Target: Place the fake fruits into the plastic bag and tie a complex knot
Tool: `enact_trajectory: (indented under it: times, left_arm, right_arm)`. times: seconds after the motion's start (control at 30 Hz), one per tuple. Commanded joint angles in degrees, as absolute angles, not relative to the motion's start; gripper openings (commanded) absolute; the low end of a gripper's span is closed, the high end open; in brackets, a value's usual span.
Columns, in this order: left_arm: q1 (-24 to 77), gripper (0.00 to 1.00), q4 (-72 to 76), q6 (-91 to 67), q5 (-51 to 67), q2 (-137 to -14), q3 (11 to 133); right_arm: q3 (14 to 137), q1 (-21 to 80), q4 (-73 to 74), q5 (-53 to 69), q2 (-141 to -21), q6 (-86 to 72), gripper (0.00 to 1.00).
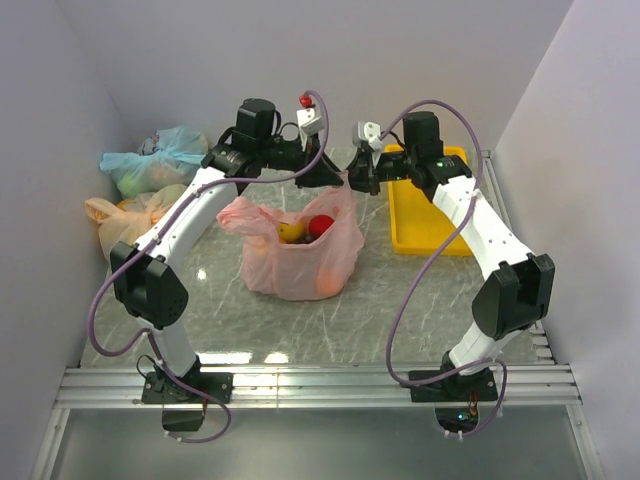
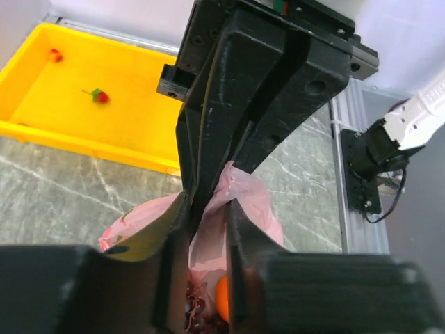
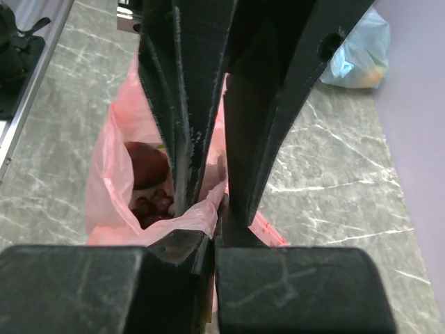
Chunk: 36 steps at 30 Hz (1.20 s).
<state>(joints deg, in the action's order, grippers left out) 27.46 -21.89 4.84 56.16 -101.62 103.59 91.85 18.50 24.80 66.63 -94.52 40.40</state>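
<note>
The salmon-pink plastic bag [image 1: 270,265] stands open mid-table. Inside it I see a yellow fruit [image 1: 290,232], a red fruit [image 1: 320,226] and an orange ball [image 1: 328,283]. My left gripper [image 1: 325,178] and right gripper [image 1: 360,182] meet tip to tip over the bag's far right corner. In the left wrist view, my left gripper [image 2: 208,209] has pink film [image 2: 254,202] running up between its close-set fingers, above an orange ball [image 2: 222,299]. In the right wrist view, my right gripper [image 3: 214,226] is shut on a fold of the bag [image 3: 115,174], above grapes [image 3: 153,205].
A yellow tray [image 1: 430,215] lies at the right, holding small red pieces [image 2: 101,97]. A blue-green tied bag [image 1: 160,160] and a pale peach tied bag [image 1: 130,215] sit at the far left by the wall. An aluminium rail [image 1: 320,385] runs along the near edge.
</note>
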Motion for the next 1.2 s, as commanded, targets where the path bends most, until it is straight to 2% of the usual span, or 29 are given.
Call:
enact_trajectory:
  times: [0.0, 0.03, 0.07, 0.1, 0.17, 0.2, 0.37, 0.57, 0.63, 0.73, 0.77, 0.8, 0.83, 0.87, 0.97, 1.0, 1.17]
  left_arm:
    - [27.77, 0.11, -20.04, 4.31, 58.8, -99.93, 103.36]
    - [27.77, 0.0, -20.04, 4.31, 58.89, -99.41, 103.1]
    - [27.77, 0.0, -19.69, 4.13, 58.45, -98.97, 102.66]
    - [27.86, 0.0, -19.34, 3.96, 58.01, -98.44, 101.96]
    - [27.69, 0.0, -18.02, 3.52, 56.61, -96.34, 99.5]
    - [27.77, 0.0, -17.76, 3.52, 56.25, -95.63, 98.01]
    - [27.69, 0.0, -18.45, 4.05, 55.02, -92.64, 95.45]
    - [27.69, 0.0, -17.76, 2.9, 53.09, -91.32, 94.4]
    - [27.69, 0.0, -16.79, 2.46, 51.69, -91.14, 94.22]
    - [27.69, 0.0, -17.83, 2.9, 50.02, -92.02, 95.27]
    - [27.69, 0.0, -18.1, 2.99, 49.75, -92.37, 95.8]
    - [27.69, 0.0, -18.45, 3.25, 49.57, -92.9, 96.67]
    - [27.77, 0.0, -18.81, 3.6, 49.48, -92.9, 96.94]
    - [27.69, 0.0, -18.72, 3.69, 49.22, -92.99, 97.12]
    - [27.69, 0.0, -18.72, 3.78, 49.13, -92.81, 96.86]
    - [27.69, 0.0, -18.72, 3.69, 48.96, -92.81, 97.12]
    - [27.69, 0.0, -18.28, 2.81, 49.22, -92.2, 97.12]
  right_arm:
    - [93.08, 19.69, 24.96, 66.2, -91.23, 43.07, 0.05]
    - [92.99, 19.6, 24.87, 64.88, -91.32, 42.63, 0.09]
    - [93.16, 19.6, 25.92, 63.47, -91.41, 42.63, 0.15]
    - [93.25, 19.6, 26.71, 61.72, -91.67, 43.67, 0.26]
    - [92.55, 18.81, 31.08, 56.36, -91.58, 46.65, 0.36]
    - [92.11, 18.29, 32.77, 55.12, -91.41, 51.11, 0.46]
    - [88.51, 11.62, 36.82, 51.59, -88.86, 55.19, 0.64]
    - [91.84, 7.21, 40.32, 55.8, -88.5, 53.61, 0.66]
    - [93.68, 6.07, 43.23, 60.71, -89.29, 53.27, 0.68]
    - [97.03, 5.89, 45.88, 69.32, -89.82, 47.57, 0.78]
    - [96.86, 6.06, 42.57, 71.61, -89.65, 44.68, 0.88]
    - [95.99, 6.41, 38.97, 75.2, -88.69, 35.95, 0.94]
    - [94.32, 7.81, 33.89, 75.76, -87.81, 30.29, 0.94]
    - [89.61, 8.61, 20.96, 75.33, -86.58, 18.92, 0.95]
    - [80.18, 12.55, -2.7, 72.17, -82.8, 6.37, 0.95]
    - [78.76, 13.7, -6.38, 71.55, -82.71, 1.37, 0.96]
    - [79.81, 18.36, -5.63, 68.48, -86.48, 2.19, 0.96]
